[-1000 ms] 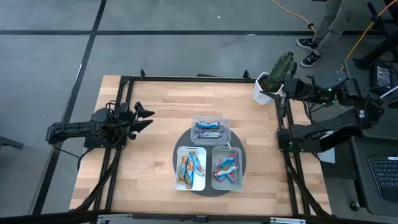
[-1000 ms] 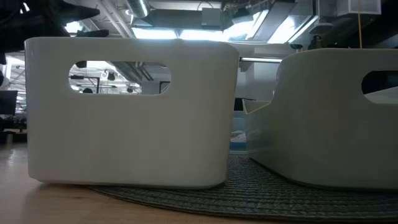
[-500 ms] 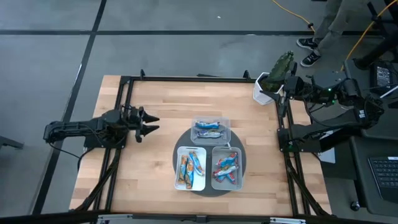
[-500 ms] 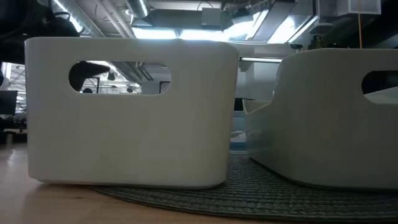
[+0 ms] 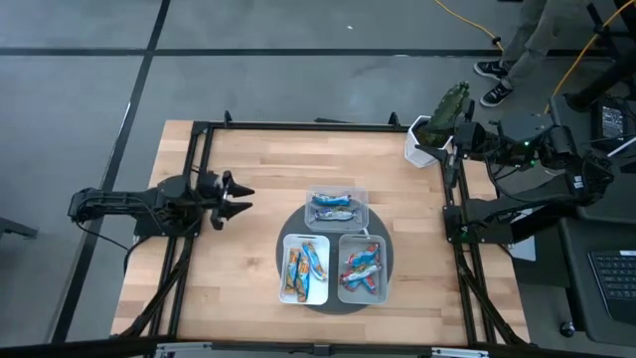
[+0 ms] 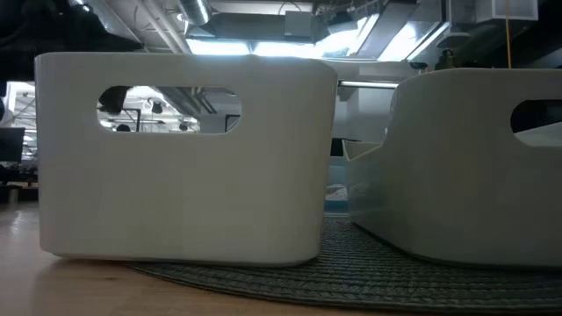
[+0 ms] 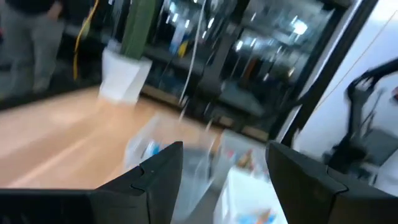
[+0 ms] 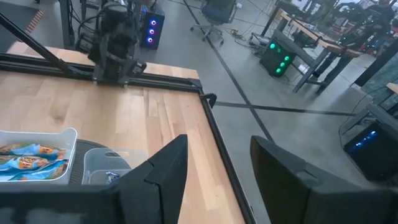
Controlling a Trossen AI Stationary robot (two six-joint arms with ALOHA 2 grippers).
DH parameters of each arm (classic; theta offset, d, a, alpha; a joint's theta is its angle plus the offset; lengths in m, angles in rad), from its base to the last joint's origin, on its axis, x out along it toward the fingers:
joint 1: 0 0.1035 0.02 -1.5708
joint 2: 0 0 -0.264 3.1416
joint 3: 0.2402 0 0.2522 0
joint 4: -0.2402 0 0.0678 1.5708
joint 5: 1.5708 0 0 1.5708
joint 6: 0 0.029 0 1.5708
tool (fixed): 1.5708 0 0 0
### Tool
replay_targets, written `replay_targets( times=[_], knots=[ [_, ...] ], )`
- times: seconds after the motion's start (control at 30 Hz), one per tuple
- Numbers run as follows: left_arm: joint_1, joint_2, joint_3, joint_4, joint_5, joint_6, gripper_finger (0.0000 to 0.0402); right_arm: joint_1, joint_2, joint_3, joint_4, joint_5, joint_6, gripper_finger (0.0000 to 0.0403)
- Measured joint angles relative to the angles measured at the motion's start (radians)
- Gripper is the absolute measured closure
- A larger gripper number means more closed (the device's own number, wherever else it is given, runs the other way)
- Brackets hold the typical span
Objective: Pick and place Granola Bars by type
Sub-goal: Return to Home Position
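Tabletop mat (image 5: pixel 295 223), trays (image 5: pixel 285 267) of Granola Bars (image 5: pixel 361 268)

Mat (image 5: pixel 294 225) at table (image 5: pixel 258 159) centre, far tray (image 5: pixel 362 195), near-left tray (image 5: pixel 306 300) and near-right tray (image 5: pixel 363 298) on it, granola bars (image 5: pixel 334 206) inside each, pot (image 5: pixel 422 149) at far-right corner.

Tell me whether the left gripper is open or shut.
Open and empty. From above, the left gripper is spread over the table; its wrist view shows a wide gap between its fingers, nothing held.

A grey concrete floor (image 5: pixel 298 70) crossed by dark lines (image 5: pixel 157 30) surrounds the pale wooden plank surface (image 5: pixel 268 159); bright ceiling lights (image 6: pixel 263 46) glow overhead.
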Motion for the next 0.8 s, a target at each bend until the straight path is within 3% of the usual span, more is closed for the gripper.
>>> replay_targets(
  times=[0.1,0.43,0.6,0.8],
  knots=[
    [0.0,0.0,0.0,0.071,0.001,0.0,0.018,0.0,0.0,0.0,-0.001,0.0,-0.001,0.0226],
    [0.0,0.002,0.0,0.062,0.003,0.018,0.018,0.0,0.0,0.0,-0.001,0.0,0.003,0.0226],
    [-0.001,0.002,0.0,-0.047,0.034,0.282,0.018,0.0,0.0,0.0,-0.001,0.0,0.0,0.0226],
    [-0.001,0.002,0.0,-0.048,0.05,0.511,0.018,0.0,0.0,0.0,0.0,0.0,0.01,0.0226]
  ],
)
